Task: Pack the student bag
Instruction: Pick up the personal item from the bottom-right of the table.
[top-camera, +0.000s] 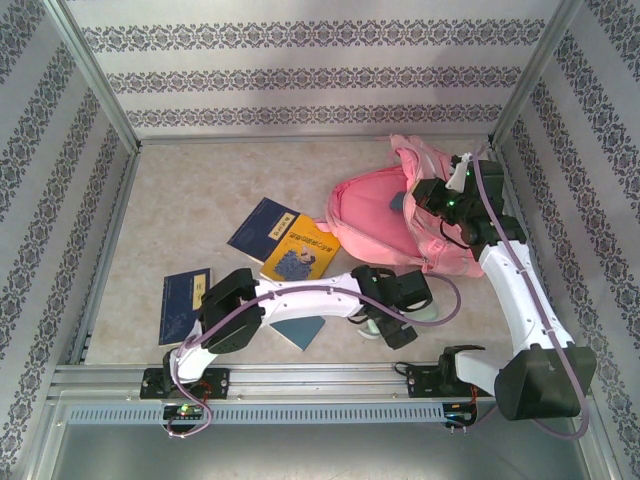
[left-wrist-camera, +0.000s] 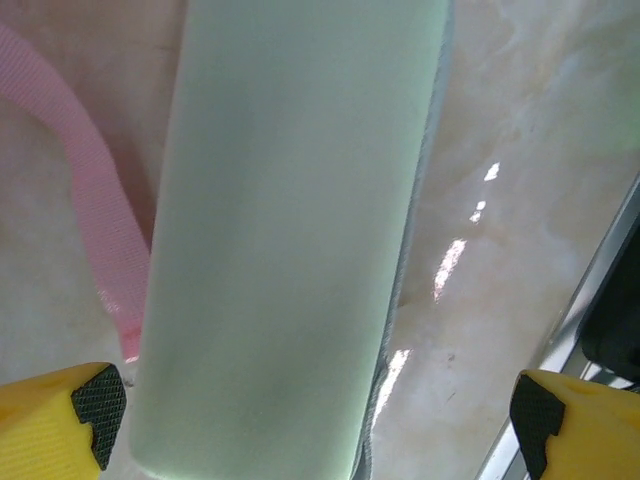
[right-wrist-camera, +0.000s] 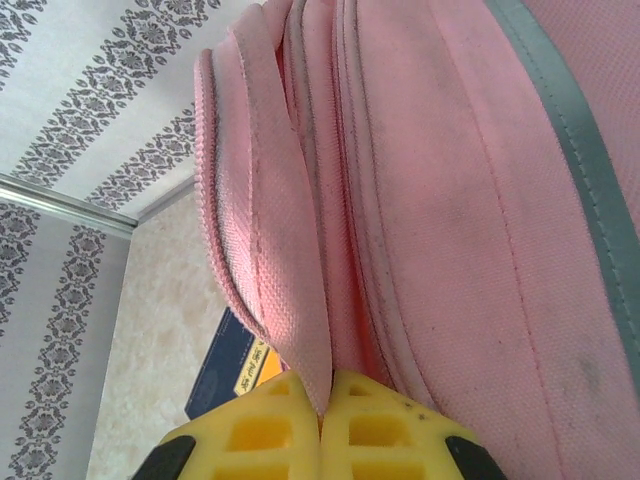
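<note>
The student bag (top-camera: 380, 210), a big pink backpack, lies at the right rear of the table. My right gripper (top-camera: 452, 205) is at its right side. In the right wrist view the yellow fingers (right-wrist-camera: 270, 430) of that gripper (right-wrist-camera: 322, 410) are shut on a fold of the bag's pink fabric (right-wrist-camera: 290, 300). My left gripper (top-camera: 395, 305) hovers near the front over a pale green pencil case (top-camera: 430, 314). In the left wrist view the case (left-wrist-camera: 290, 240) lies lengthwise between the wide-apart fingertips (left-wrist-camera: 95, 400). This gripper (left-wrist-camera: 315, 410) is open, and the right pad stands well off the case.
A dark blue and yellow book (top-camera: 285, 240) lies left of the bag, seen past the fabric as well (right-wrist-camera: 225, 360). A blue book (top-camera: 185, 302) sits at the front left, a grey-blue one (top-camera: 302, 330) under the left arm. A pink strap (left-wrist-camera: 90, 200) lies beside the case.
</note>
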